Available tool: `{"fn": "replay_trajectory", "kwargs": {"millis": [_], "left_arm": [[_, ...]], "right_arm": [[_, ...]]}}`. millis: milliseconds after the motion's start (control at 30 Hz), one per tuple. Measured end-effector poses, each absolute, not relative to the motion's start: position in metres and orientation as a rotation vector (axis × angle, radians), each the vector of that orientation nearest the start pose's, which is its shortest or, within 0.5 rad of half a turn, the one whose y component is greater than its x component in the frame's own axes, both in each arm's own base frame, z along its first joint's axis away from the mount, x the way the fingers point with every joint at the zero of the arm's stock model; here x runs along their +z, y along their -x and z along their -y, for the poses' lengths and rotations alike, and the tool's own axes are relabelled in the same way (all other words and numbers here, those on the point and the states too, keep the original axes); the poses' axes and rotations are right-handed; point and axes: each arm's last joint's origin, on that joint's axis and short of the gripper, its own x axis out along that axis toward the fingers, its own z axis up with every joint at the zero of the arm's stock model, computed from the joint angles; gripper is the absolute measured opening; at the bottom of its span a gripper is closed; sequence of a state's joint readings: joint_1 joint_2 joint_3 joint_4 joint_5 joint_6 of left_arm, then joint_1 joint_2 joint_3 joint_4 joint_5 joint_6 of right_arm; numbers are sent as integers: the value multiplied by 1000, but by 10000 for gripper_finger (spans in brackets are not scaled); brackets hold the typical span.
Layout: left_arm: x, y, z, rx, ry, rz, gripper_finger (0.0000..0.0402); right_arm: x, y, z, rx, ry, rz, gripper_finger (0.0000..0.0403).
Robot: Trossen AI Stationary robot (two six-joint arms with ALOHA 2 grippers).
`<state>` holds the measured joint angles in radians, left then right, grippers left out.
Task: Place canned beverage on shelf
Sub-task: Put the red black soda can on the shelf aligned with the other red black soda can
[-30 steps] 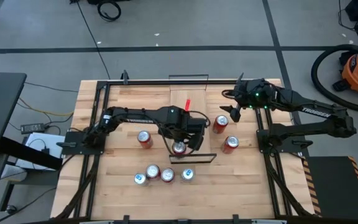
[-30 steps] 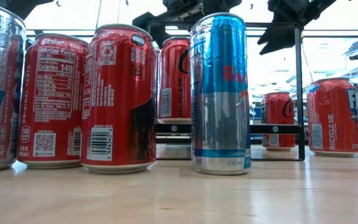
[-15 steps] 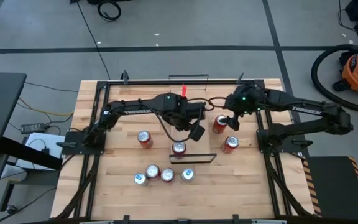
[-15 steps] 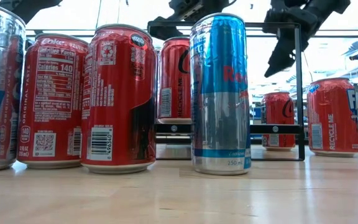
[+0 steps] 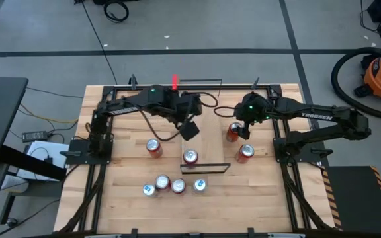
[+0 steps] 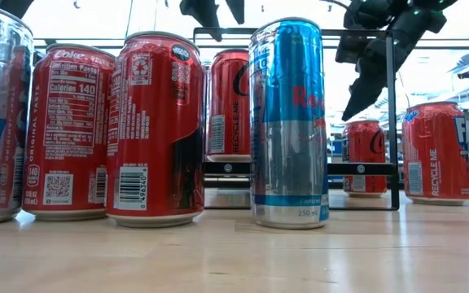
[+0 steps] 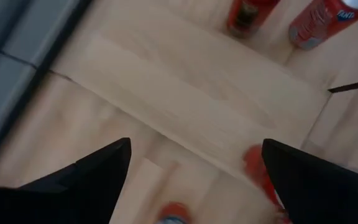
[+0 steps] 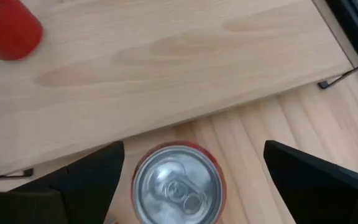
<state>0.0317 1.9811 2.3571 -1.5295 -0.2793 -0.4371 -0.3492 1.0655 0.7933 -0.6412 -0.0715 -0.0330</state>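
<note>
- right claw (image 5: 242,130) fingers spread wide, directly above a red can (image 8: 178,184) on the desk (image 5: 131,178), not gripping it
- left claw (image 5: 189,129) fingers apart, empty, raised over the shelf (image 5: 204,132)
- one red can (image 5: 190,157) stands on the shelf near its front rail
- another red can (image 5: 245,153) on desk right of shelf
- four cans (image 5: 172,186) grouped at desk front

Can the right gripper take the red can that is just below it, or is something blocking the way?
Probably yes. The right gripper is open above the red can, one finger on each side of its top. Nothing stands between them; the shelf lies beside the can, not over it.
</note>
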Motion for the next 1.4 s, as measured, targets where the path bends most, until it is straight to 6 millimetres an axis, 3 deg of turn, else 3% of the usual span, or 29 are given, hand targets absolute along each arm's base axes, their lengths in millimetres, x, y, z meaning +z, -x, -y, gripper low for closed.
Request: {"fn": "replay_trajectory", "kwargs": {"millis": [200, 433, 800, 967, 1233, 1400], "left_arm": [[414, -360, -24, 510, 97, -1055, 373], [417, -366, -28, 428, -34, -1022, 370], [380, -374, -30, 303, -112, -1152, 321], [382, -361, -29, 304, -105, -1076, 303], [377, -318, -31, 341, 19, -865, 293], [374, -307, -31, 352, 84, -762, 293]], "right_arm": [[237, -200, 71, -248, -190, -964, 399], [229, -204, 72, -249, -227, -1019, 398], [207, -196, 67, -253, -307, -1117, 398], [205, -196, 67, -255, -308, -1101, 382], [206, -199, 67, -240, -278, -1076, 330], [209, -197, 67, -244, -290, -1099, 326]]}}
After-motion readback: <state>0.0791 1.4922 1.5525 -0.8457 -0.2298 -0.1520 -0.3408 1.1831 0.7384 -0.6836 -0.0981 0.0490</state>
